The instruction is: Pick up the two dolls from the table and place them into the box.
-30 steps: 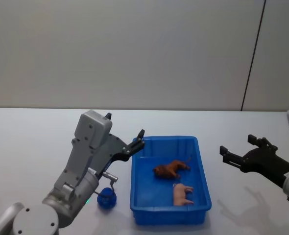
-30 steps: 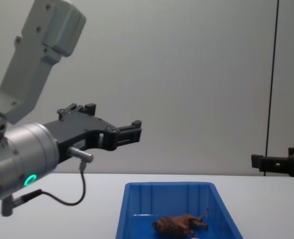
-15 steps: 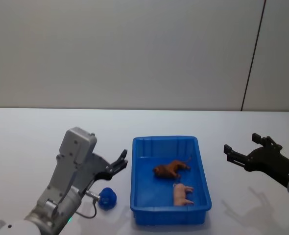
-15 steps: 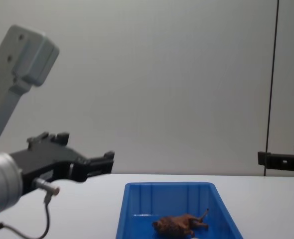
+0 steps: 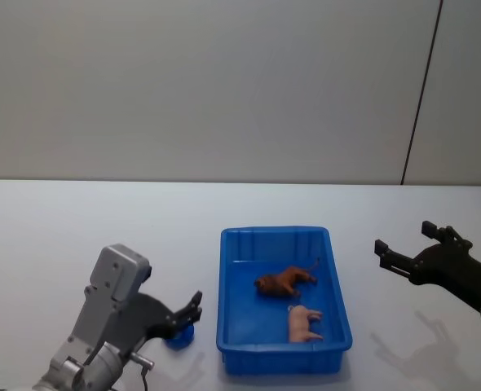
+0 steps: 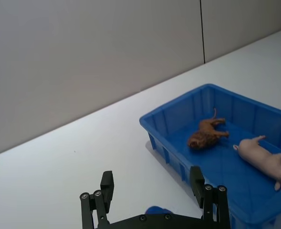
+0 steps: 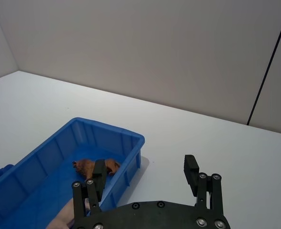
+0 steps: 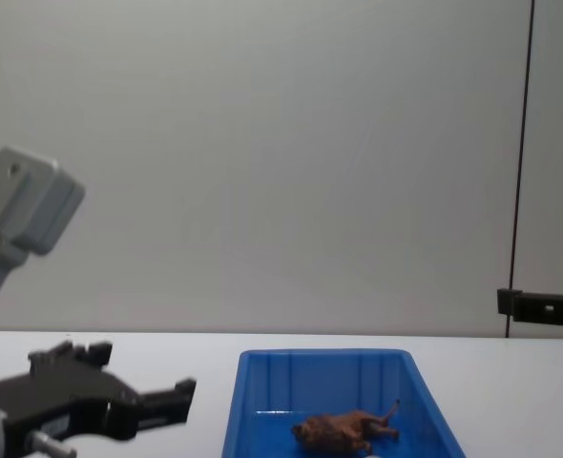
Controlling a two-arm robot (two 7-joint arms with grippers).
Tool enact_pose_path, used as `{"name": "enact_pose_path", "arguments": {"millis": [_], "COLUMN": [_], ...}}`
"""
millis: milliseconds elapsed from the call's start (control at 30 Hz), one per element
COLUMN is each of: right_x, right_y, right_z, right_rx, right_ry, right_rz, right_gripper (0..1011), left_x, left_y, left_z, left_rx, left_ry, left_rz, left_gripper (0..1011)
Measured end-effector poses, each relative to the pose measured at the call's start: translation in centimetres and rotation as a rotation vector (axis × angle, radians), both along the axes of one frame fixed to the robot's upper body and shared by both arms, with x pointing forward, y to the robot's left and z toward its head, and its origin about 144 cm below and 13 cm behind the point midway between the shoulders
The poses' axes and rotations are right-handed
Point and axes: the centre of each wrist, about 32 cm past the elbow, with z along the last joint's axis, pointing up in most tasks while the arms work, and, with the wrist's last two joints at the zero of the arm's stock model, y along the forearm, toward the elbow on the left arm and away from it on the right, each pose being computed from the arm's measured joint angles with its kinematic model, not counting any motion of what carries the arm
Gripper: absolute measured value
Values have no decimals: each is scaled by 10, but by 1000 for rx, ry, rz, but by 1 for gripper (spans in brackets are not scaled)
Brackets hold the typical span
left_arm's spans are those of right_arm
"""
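both dolls are inside the blue bin [image 5: 224,303], nothing held by either arm. the brown lion doll [image 5: 284,282] lies on its side around the middle of the bin floor, head toward the bin's left wall and thin tail sticking out toward the far right corner. the pale pink pig doll [image 5: 304,322] lies on its side too, just nearer than the lion and close to the bin's near right corner. the two aren't touching as far as i can see.

left gripper [image 5: 195,305] sits low just off the bin's left wall, near its near left corner, fingers spread apart and empty. there's a small dark blue object [image 5: 178,336] on the white table [image 5: 61,228] right under it, beside that same wall; can't make out what it is.

right gripper [image 5: 403,238] hangs well off the bin's right side, higher than the rim in the chest view, fingers also spread wide with nothing between them.
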Motion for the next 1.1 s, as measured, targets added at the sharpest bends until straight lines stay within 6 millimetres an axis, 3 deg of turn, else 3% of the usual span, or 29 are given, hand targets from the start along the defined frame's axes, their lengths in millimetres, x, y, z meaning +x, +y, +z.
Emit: {"name": "enact_pose_path", "arguments": {"millis": [667, 1100], "right_x": [0, 0], "right_y": [-1, -1], "right_z": [0, 0], "right_rx": [0, 0], "right_ry": [-1, -1], "right_rz": [-1, -1], "right_gripper": [1001, 1001], "left_x": [5, 24], "left_y": [13, 18], "left_z": [-28, -38], "left_rx": [22, 63], "left_ry": [142, 167], "left_rz": [-49, -72], "left_gripper": [1001, 1001]}}
